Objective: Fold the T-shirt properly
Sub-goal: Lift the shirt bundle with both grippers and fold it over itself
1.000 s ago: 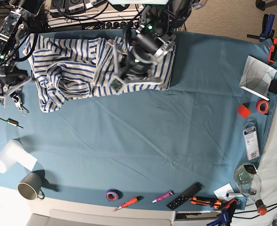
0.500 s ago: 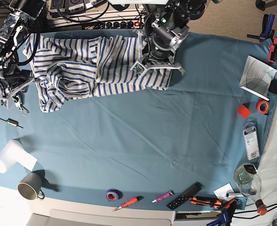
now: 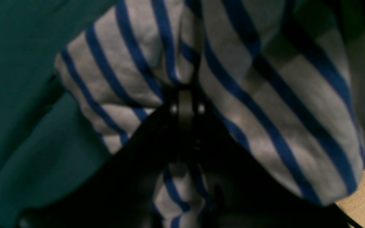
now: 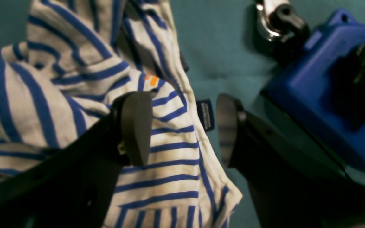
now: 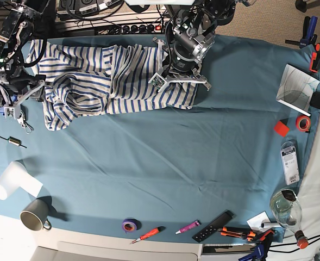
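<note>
The T-shirt (image 5: 94, 81), white with blue stripes, lies bunched along the table's far edge. My left gripper (image 5: 177, 76) is over its right part. In the left wrist view this gripper (image 3: 185, 95) is shut, pinching a fold of the striped cloth (image 3: 265, 95). My right gripper (image 5: 33, 93) is at the shirt's left end. In the right wrist view it (image 4: 182, 126) is open, its pads (image 4: 135, 126) straddling the shirt's edge (image 4: 169, 158) just above the cloth. A small dark label (image 4: 205, 114) and orange trim (image 4: 151, 79) show there.
A blue clamp block (image 4: 322, 104) sits close to the left of my right gripper. On the teal table cover (image 5: 165, 163) are a white cup (image 5: 10, 180), a grey mug (image 5: 35, 215), purple tape (image 5: 130, 224), tools along the near edge, and a booklet (image 5: 295, 84), orange tape (image 5: 302, 122) and a bottle (image 5: 287, 209) at right.
My left arm came down toward the shirt's far right part and now pinches cloth there. My right arm moved right, closer to the shirt's left edge.
</note>
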`<move>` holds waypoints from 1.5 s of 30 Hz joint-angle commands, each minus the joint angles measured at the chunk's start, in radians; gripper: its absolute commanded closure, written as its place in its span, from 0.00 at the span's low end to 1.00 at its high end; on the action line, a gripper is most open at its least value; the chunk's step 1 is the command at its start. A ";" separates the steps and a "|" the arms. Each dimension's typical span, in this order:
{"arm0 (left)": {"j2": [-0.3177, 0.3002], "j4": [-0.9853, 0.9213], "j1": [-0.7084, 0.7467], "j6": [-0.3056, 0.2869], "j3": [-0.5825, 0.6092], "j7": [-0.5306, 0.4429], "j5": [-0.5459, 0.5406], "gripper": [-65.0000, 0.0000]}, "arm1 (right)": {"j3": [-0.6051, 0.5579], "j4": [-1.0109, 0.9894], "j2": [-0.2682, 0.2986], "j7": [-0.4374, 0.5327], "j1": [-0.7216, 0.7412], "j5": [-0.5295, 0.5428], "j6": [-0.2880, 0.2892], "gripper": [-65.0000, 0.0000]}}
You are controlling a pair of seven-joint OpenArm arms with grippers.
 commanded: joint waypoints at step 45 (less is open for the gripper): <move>0.064 -0.016 0.009 -0.008 0.002 0.063 -0.060 1.00 | 0.006 -0.354 0.018 -0.028 0.401 0.284 0.135 1.00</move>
